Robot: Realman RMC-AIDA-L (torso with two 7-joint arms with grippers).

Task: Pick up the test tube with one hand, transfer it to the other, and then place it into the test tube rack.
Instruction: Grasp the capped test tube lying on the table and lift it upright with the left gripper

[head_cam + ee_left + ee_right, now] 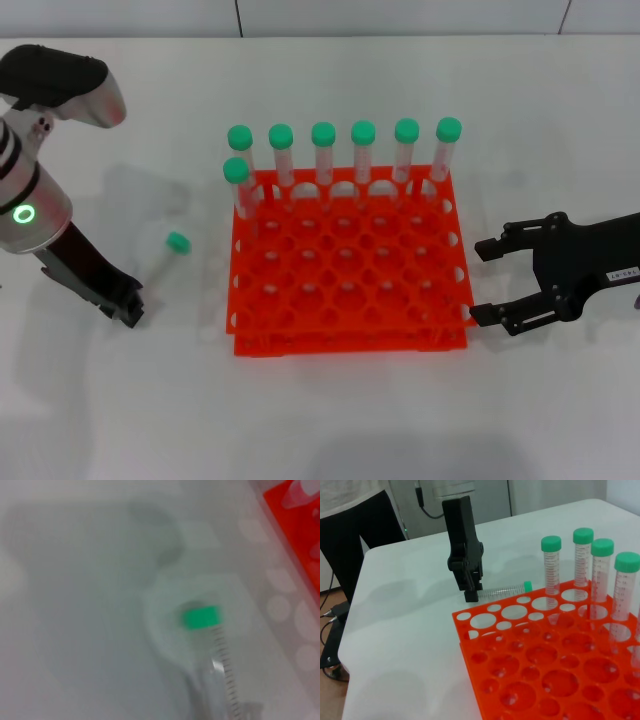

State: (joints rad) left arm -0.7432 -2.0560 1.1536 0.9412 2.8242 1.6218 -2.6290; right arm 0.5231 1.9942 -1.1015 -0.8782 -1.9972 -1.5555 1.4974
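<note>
The test tube (172,252) lies flat on the table (330,430), toward its left edge, just beside the test tube rack (345,265), green cap pointing to the far edge. Step in hand: the first pick, not yet made. Left gripper (122,301) sits low near the tube's clear end; can't tell its jaw state. Right gripper (482,281) waits by the rack's right side, jaws wide, empty. Next: the left gripper has to straddle the tube body & close.
</note>
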